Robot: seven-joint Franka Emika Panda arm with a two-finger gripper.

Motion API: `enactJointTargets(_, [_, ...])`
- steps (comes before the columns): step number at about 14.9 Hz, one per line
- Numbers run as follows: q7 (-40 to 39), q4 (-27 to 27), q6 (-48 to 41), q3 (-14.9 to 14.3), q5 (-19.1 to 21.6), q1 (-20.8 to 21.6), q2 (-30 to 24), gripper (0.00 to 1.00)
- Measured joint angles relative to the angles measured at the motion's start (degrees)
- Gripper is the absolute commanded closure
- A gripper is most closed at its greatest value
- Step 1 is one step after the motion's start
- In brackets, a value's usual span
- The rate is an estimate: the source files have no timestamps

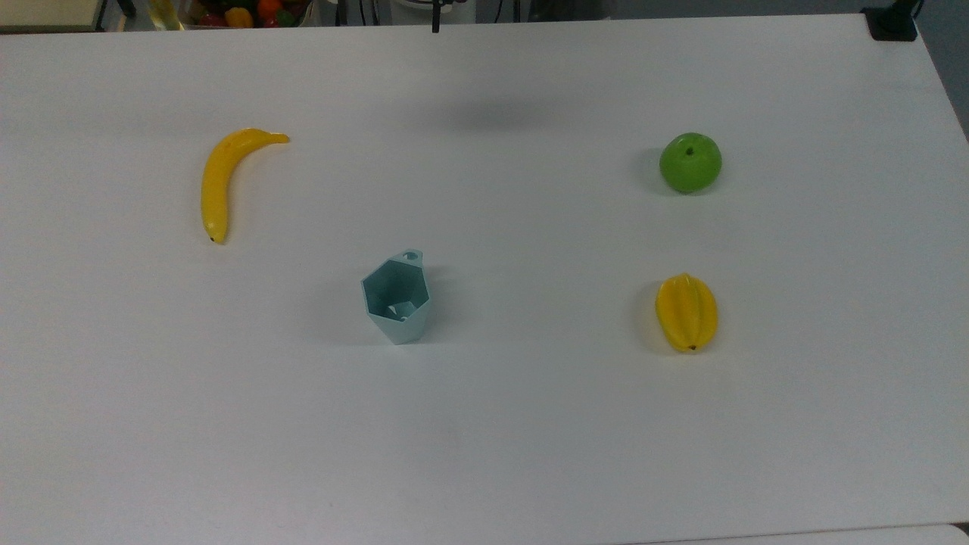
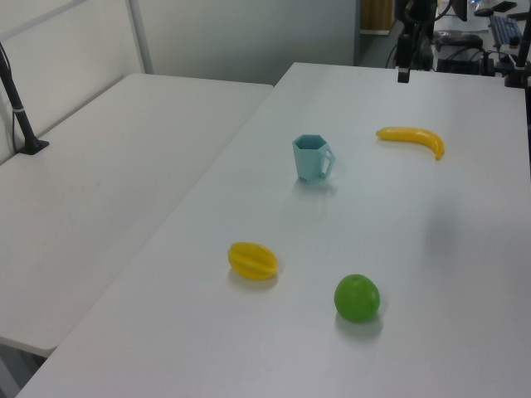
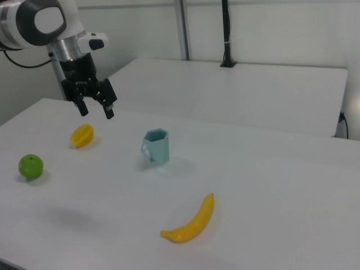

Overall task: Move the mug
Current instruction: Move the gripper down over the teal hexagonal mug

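My claw (image 3: 96, 109) hangs spread wide above the table (image 1: 530, 454), well apart from the upright mug (image 1: 397, 299) mid-table, which looks light, rigid and slick, so I'd pinch its faceted rim wall.

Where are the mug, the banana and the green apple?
mug (image 1: 397, 299), top view, on its inner wall.
banana (image 1: 216, 182), top view, middle of its curve.
green apple (image 1: 690, 163), top view, its top.

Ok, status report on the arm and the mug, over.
End effector open, empty, hanging high above the table. Mug upright, untouched. Nothing close around it.
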Motion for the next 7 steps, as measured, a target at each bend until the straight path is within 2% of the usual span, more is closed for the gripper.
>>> enactJointTargets(7, [0.0, -0.4, 0.3, -0.3, 0.0, -1.0, 1.7, 0.00])
